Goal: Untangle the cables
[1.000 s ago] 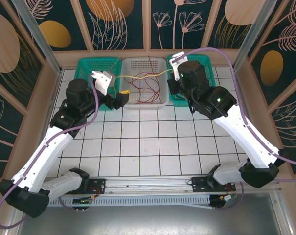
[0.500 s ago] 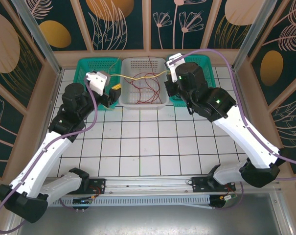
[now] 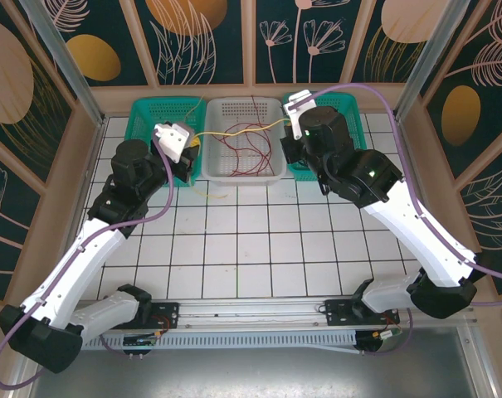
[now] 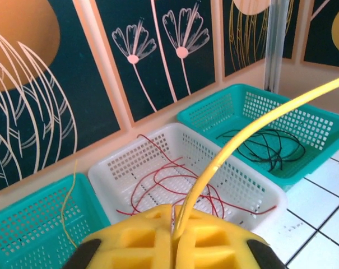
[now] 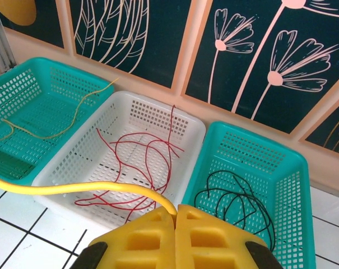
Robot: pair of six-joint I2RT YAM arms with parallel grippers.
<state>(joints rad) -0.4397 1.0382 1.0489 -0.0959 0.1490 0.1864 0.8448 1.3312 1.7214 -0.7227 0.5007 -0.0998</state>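
Observation:
A yellow cable (image 3: 238, 128) hangs in a loose curve over the white basket (image 3: 271, 176) between my two grippers. My left gripper (image 3: 190, 143) is shut on its left end; in the left wrist view the yellow cable (image 4: 242, 131) rises from between the closed yellow pads (image 4: 141, 238) of the left gripper (image 4: 176, 217). My right gripper (image 3: 291, 123) is shut on the other end, and the yellow cable (image 5: 74, 188) enters the right gripper (image 5: 176, 213). Red cables (image 5: 141, 154) lie loose in the white basket (image 5: 152, 112). Black cables (image 5: 236, 202) lie in the right teal basket (image 5: 259, 145).
The left teal basket (image 5: 23, 84) holds a thin pale yellow wire (image 5: 63, 126). The three baskets stand side by side against the back wall. White tiled table (image 3: 251, 240) stretches in front of them. A thin pale strand (image 3: 207, 192) hangs over the tiles below the white basket.
My left gripper has shut on the yellow cable's left end and shifted slightly beside the white basket's left edge. The right gripper stays shut on the cable and has barely moved.

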